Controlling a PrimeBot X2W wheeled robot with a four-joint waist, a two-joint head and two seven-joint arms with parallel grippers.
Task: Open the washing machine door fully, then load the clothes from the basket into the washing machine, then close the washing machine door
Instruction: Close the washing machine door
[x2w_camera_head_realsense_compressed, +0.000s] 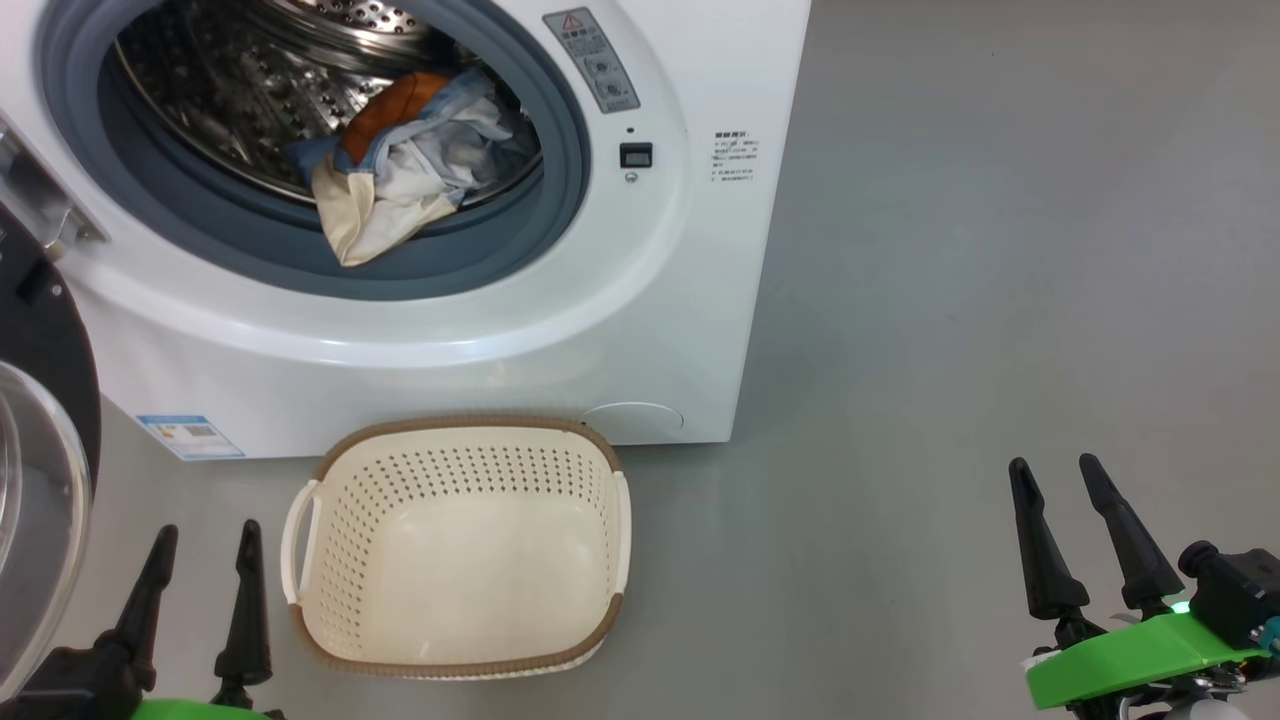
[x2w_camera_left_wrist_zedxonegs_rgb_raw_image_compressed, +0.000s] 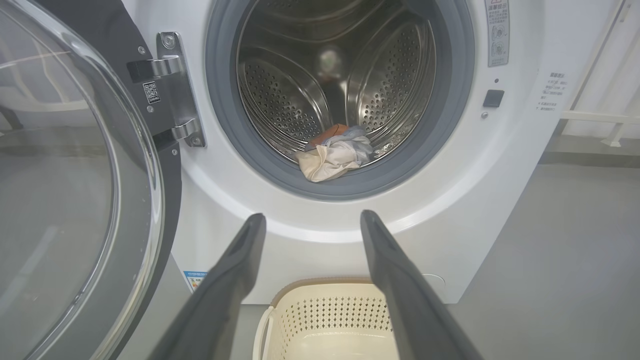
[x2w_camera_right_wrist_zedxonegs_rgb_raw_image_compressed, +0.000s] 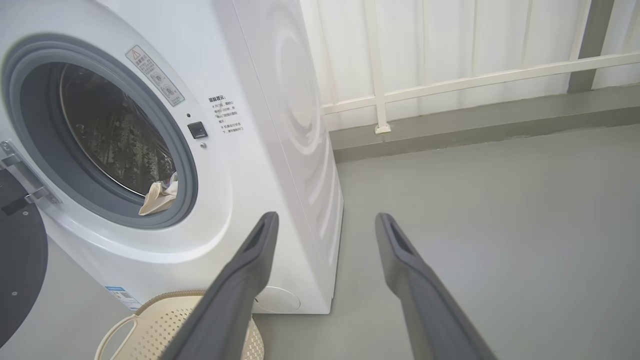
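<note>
Now the bundled blue-and-white clothes (x2w_camera_head_realsense_compressed: 400, 165) sit inside the big white washing machine (x2w_camera_head_realsense_compressed: 450, 370); left gripper (x2w_camera_head_realsense_compressed: 207, 528) and right gripper (x2w_camera_head_realsense_compressed: 1053, 463) hover, fingers apart.

The washing machine (x2w_camera_head_realsense_compressed: 560, 330) stands on the floor (x2w_camera_head_realsense_compressed: 1000, 250), with its door (x2w_camera_head_realsense_compressed: 60, 350) swung out to the left. The clothes (x2w_camera_head_realsense_compressed: 400, 170) lie at the front of the drum (x2w_camera_head_realsense_compressed: 230, 90), one corner draped over the seal (x2w_camera_head_realsense_compressed: 480, 255). The basket (x2w_camera_head_realsense_compressed: 460, 425) sits before the machine, below the opening, perhaps touching its base. The left gripper (x2w_camera_head_realsense_compressed: 205, 530) is between door and basket. The right gripper (x2w_camera_head_realsense_compressed: 1055, 463) is well apart to the right.
</note>
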